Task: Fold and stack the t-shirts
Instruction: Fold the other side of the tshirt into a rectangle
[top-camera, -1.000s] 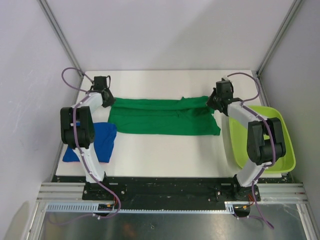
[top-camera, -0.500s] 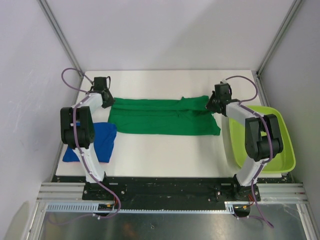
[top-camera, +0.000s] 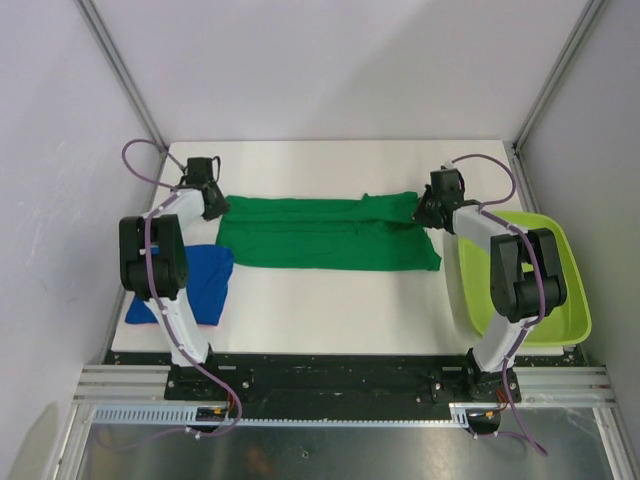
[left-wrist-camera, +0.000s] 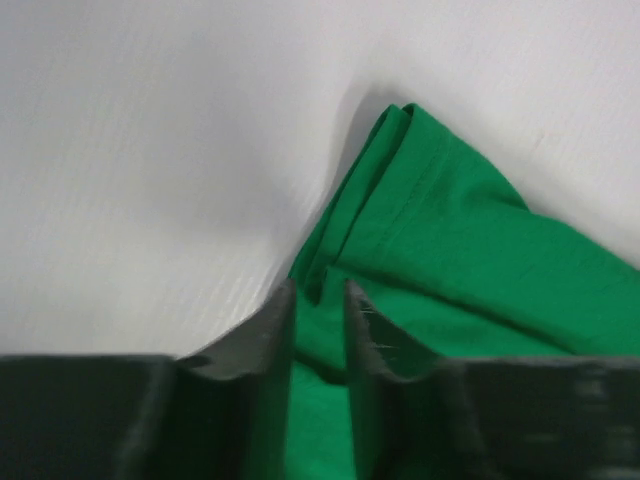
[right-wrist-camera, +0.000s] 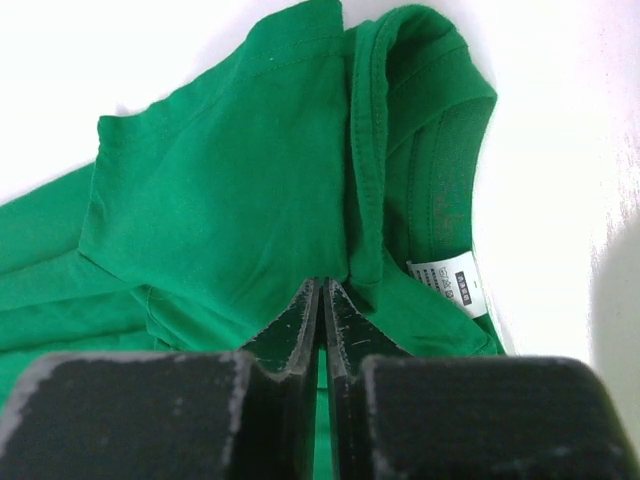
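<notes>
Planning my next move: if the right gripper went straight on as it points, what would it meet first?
The green t-shirt: its collar fold sits at the tips of the right gripper; beyond, probably table.

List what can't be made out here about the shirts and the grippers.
- Blue t-shirt: in the top view the left arm covers part of it, so its fold cannot be judged.
- Neck label on the green t-shirt: in the right wrist view the print is too small to read.
- Left gripper: in the left wrist view cloth fills the gap; pinched or loose is unclear.

spread t-shirt (top-camera: 325, 236) centre, tub (top-camera: 576, 310) right
</notes>
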